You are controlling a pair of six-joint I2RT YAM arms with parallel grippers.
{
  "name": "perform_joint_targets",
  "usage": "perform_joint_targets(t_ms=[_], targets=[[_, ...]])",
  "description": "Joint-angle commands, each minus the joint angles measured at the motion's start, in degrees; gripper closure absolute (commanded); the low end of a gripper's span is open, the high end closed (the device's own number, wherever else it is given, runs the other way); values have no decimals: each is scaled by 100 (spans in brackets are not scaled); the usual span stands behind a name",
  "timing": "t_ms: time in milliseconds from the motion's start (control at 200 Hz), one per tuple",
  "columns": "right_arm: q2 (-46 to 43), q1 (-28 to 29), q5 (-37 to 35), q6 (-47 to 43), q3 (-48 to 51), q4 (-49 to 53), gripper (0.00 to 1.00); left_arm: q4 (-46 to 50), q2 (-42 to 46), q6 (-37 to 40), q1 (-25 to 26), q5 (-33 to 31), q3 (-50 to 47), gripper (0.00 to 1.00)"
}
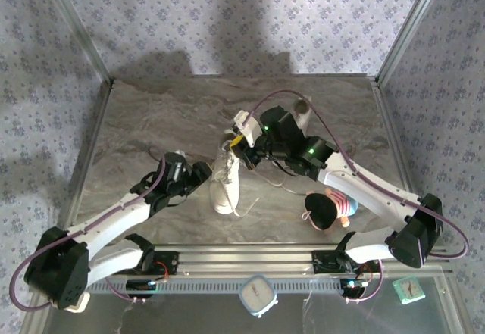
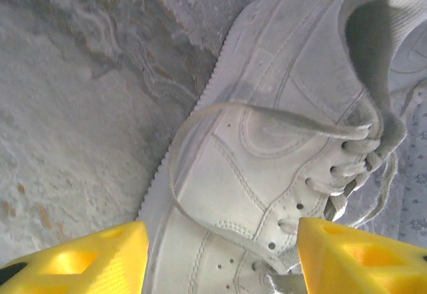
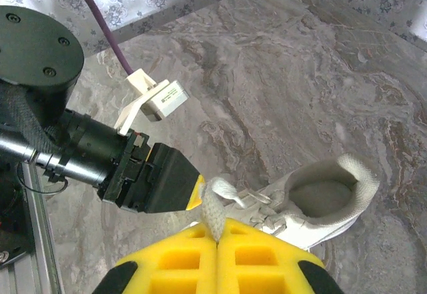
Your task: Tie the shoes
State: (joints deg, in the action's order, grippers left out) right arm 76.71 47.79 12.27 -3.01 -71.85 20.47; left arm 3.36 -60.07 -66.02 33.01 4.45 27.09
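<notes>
The shoe (image 1: 226,186) may slide if the right gripper (image 3: 219,241), clamped on its lace (image 3: 215,204), pulls while the half-open left gripper (image 2: 220,241) only straddles it.

Top ext cam: fixed high, behind arm bases (image 1: 151,264), aimed down and fwd, far enough back to take in whole surface (image 1: 174,114) plus walls (image 1: 227,16). Left wrist cam: mounted behind left hand (image 2: 220,257), aimed along yellow fingers (image 2: 87,261), v. close on side of shoe (image 2: 267,167). Right wrist cam: behind right hand (image 3: 218,237), aimed down past lace (image 3: 215,204) nipped at its tips, mid-range, heel opening of same shoe below. Shared by all three: that shoe and marbled surface around it.
</notes>
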Motion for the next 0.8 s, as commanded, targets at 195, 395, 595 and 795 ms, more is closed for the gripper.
perform_joint_targets(t_ms=[195,395,595,795], targets=[[-6,82,-144,-120,-196,116,100,170,-425,-1080,272,-397,140,48],[-11,121,-160,-121,-175,115,100,-121,-853,-1073,406,-371,355,50],[-24,152,-215,-121,-110,100,100,-262,-1170,-1079,498,-322,417,53],[-41,178,-206,-121,-87,102,100,-534,-1467,-1106,504,-302,437,58]])
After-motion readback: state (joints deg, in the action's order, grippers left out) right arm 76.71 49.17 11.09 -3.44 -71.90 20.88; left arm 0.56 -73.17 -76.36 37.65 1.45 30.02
